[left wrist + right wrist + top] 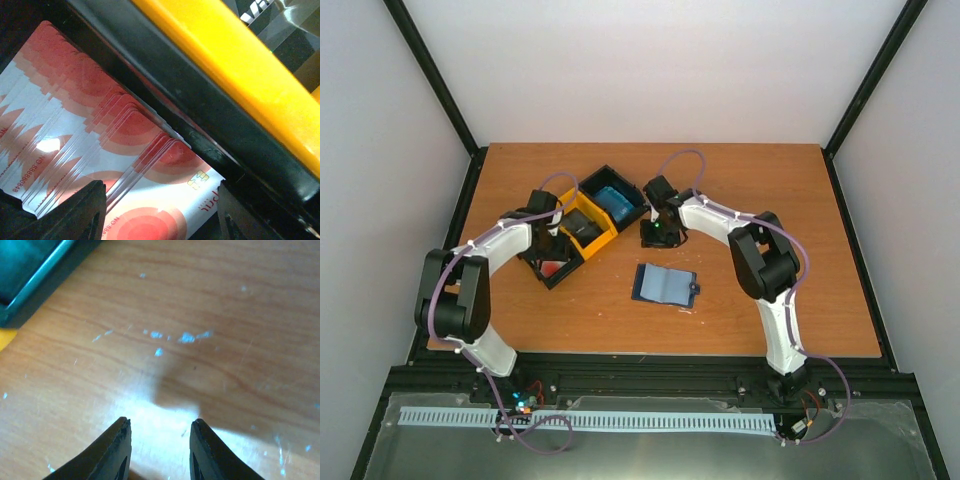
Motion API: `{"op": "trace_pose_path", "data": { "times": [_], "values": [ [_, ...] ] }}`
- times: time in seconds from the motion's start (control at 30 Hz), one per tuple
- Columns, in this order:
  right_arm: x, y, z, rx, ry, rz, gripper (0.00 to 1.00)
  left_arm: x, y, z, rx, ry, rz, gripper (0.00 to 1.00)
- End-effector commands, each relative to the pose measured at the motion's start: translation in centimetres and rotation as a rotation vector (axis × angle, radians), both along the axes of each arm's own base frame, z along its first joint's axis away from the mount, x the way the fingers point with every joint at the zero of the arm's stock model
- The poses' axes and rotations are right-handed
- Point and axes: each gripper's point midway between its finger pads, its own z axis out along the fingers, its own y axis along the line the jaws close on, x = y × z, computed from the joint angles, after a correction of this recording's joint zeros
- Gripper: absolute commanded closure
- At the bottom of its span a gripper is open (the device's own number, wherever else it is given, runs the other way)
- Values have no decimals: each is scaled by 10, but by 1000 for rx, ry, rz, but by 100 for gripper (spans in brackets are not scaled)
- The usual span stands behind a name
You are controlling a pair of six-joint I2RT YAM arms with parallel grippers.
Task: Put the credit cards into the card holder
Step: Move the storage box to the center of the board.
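The red credit cards lie as a fanned stack in the near-left black section of the bin, and show as a red patch in the top view. My left gripper is open just above the stack, with one finger on each side of the top card; in the top view it reaches down into that section. The navy card holder lies open on the table, right of the bin. My right gripper is open and empty over bare wood, behind the holder.
The black-and-yellow three-section bin stands diagonally at the table's centre-left; its yellow wall is close beside my left gripper. A brighter blue bundle sits in its far section. A corner of the bin shows in the right wrist view.
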Motion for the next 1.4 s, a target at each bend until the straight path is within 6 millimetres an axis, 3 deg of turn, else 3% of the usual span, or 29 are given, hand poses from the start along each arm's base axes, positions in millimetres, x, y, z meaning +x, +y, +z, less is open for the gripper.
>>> {"op": "trace_pose_path", "data": {
  "times": [0.0,0.2,0.7,0.93,1.17,1.37],
  "values": [
    [-12,5,26,31,-21,14,66,6,-5,-10,-6,18,-79,38],
    [-21,4,33,7,-31,45,66,5,-11,-10,-17,15,-150,50],
    [-30,6,36,2,-27,66,66,7,-7,-10,12,-2,-155,39],
    [-30,10,41,27,-40,81,66,-5,-24,-11,-54,39,-179,41],
    [-37,6,37,33,-48,103,66,-16,-56,-3,-138,67,-182,43],
    [-42,-1,36,15,-59,113,66,-12,-44,7,-48,27,-118,46]
  ]
}}
